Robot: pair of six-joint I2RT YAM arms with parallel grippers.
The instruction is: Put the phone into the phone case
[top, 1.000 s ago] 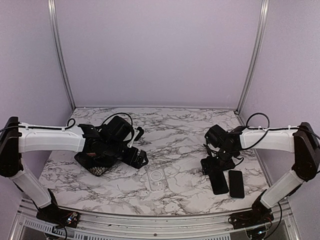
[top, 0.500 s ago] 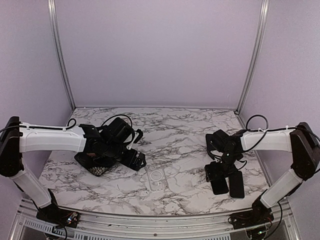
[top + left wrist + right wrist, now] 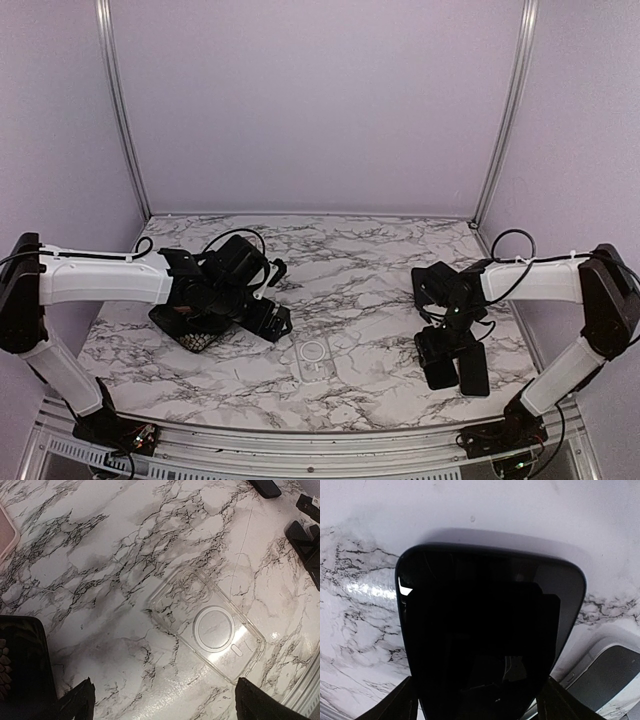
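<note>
1. Top external view, far left: the left arm reaches across a marble-patterned table (image 3: 360, 270), white with grey veins. A black object (image 3: 195, 338) lies under the arm. It has a patch with a scale-like texture, and I cannot tell what it is.
2. The left wrist view cuts off a pale pink item (image 3: 4, 535) with a rounded edge at the left border.
3. The left gripper (image 3: 275, 322) hangs low over the table. Its two black fingertips (image 3: 75, 705) are spread wide at the lower corners of its wrist view, with nothing between them.
4. One case (image 3: 313, 355) lies flat on the marble near the front middle, just right of the left gripper. It is clear plastic, a rounded rectangle with a raised camera cutout at one end. A printed ring (image 3: 214, 629) with a short bar below it sits at its centre, and the marble veins show through it.
5. Two phones lie side by side near the front right, well apart from the case. Both are black slabs with rounded corners.
6. The right gripper (image 3: 446, 346) is down over the left phone (image 3: 438, 376). In its wrist view the glossy dark screen fills the middle of the frame, with one finger (image 3: 395, 705) at each long edge. I cannot tell whether the fingers press on the phone.
7. The second phone (image 3: 473, 370) lies just to the right.
</note>
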